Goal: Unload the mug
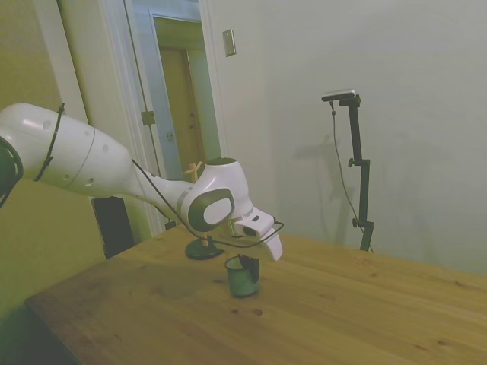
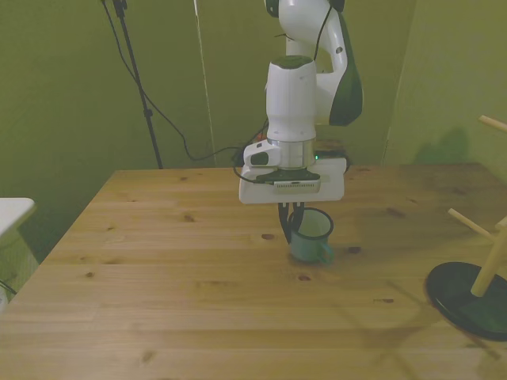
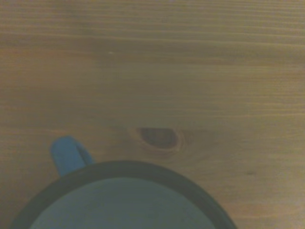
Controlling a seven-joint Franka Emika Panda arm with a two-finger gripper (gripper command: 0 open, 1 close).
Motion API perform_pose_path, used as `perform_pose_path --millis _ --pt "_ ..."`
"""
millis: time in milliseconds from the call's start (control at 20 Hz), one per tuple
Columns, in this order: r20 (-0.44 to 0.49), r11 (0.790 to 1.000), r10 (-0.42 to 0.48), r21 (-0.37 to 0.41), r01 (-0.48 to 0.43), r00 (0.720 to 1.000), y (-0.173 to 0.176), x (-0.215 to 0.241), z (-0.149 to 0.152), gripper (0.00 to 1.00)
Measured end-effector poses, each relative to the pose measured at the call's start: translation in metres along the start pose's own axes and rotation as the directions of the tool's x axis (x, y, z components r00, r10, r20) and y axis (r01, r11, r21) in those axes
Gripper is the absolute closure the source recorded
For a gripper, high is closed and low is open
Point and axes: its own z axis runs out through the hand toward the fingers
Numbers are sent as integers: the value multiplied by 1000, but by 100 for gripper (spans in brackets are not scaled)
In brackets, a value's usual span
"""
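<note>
The teal-green mug (image 1: 243,278) (image 2: 311,237) stands upright on the wooden table (image 2: 158,261), near its middle. My gripper (image 1: 245,263) (image 2: 289,223) points down from directly above it. Its dark fingers straddle the rim on the front view's left side, one inside and one outside, and look shut on the mug's wall. The wrist view shows the dark rim and pale inside of the mug (image 3: 124,202) from close above. Its blue-green handle (image 3: 69,155) sticks out to one side, over bare wood with a dark knot (image 3: 157,137).
The wooden branched mug stand (image 2: 475,293) with a round dark base stands at the front view's right edge, its pegs bare. In the side view the mug stand (image 1: 202,247) shows behind the arm. A white object (image 2: 12,218) sits beyond the table at the front view's left.
</note>
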Motion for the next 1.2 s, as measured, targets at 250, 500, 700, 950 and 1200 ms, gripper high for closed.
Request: perform_pose_path --millis 250,500,700,950,1200 --pt "-17 1000 8 12 -8 1000 -1 2 7 0" --pt "-13 1000 15 13 -14 1000 0 1 9 0" --pt "-7 1000 15 10 -15 1000 2 -1 7 0" --pt "-16 1000 20 22 -20 1000 5 -1 -12 0" --pt "-28 999 18 48 -17 999 5 -4 -59 0"
